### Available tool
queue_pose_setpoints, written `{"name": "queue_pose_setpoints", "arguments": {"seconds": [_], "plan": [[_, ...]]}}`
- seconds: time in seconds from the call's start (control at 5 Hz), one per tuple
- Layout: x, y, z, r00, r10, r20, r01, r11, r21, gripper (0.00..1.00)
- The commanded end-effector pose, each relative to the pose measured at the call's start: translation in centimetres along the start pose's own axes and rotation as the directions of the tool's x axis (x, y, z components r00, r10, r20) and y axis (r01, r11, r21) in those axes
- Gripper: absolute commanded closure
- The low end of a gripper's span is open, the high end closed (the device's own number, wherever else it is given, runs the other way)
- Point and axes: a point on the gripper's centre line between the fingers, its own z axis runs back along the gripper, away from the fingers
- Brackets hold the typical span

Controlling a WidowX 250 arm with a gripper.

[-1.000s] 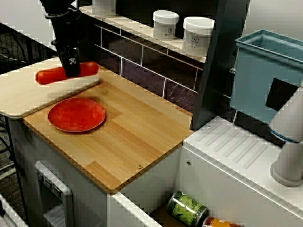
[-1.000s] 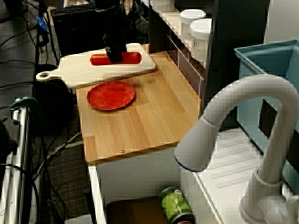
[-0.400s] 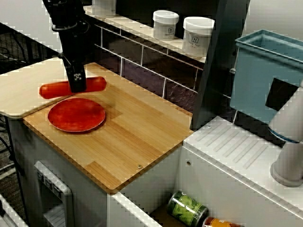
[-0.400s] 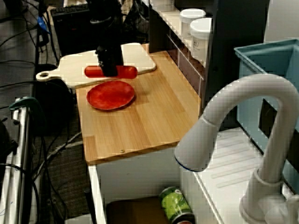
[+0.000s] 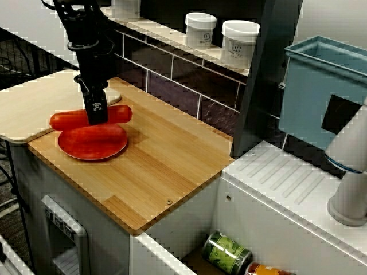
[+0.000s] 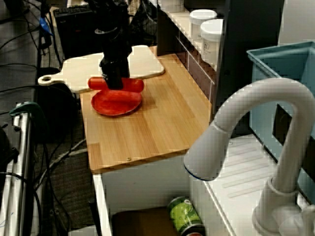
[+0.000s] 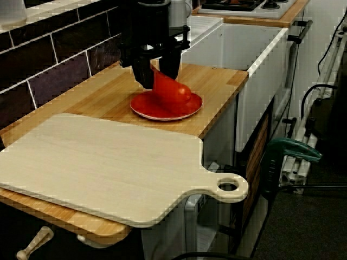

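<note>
In the counter view, my gripper [image 5: 97, 113] is shut on the middle of a long red sausage [image 5: 65, 120]. It holds the sausage level just over a round red plate [image 5: 86, 151] on the bamboo counter [image 5: 166, 166]. The faucet view shows the same gripper [image 6: 113, 82] with the sausage [image 6: 134, 85] crossing the plate's [image 6: 116, 107] far edge. From the cutting-board end, the sausage [image 7: 177, 93] hangs beneath the gripper [image 7: 158, 81] above the plate [image 7: 145, 111]. I cannot tell whether the sausage touches the plate.
A pale wooden cutting board [image 5: 28, 109] lies to the left of the plate, overhanging the counter. Two white jars [image 5: 200, 28] [image 5: 239, 43] stand on the back shelf. A blue bin [image 5: 321, 91], a grey faucet [image 6: 246, 147] and a sink holding cans [image 5: 226, 252] are to the right.
The gripper has carried the sausage off the cutting board, toward the front and right, and now holds it over the red plate. The plate and board have not moved.
</note>
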Motion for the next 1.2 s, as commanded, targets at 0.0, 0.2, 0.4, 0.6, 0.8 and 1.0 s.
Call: {"name": "queue_pose_setpoints", "arguments": {"seconds": [0.0,0.2,0.4,0.6,0.8,1.0], "plan": [[-0.3,-0.6,0.8,1.000,0.008,0.007,-0.008,0.999,0.033,1.00],[-0.2,-0.7,0.6,1.000,0.013,0.003,-0.014,0.999,0.038,1.00],[-0.6,-0.9,0.1,1.000,0.024,-0.006,-0.023,0.999,0.041,1.00],[-1.2,-1.4,-0.4,1.000,0.019,-0.018,-0.019,0.999,0.046,1.00],[-1.7,-1.7,-0.8,0.999,0.023,-0.029,-0.022,0.999,0.041,1.00],[-1.6,-1.6,-0.6,0.999,0.036,-0.032,-0.035,0.998,0.044,0.00]]}}
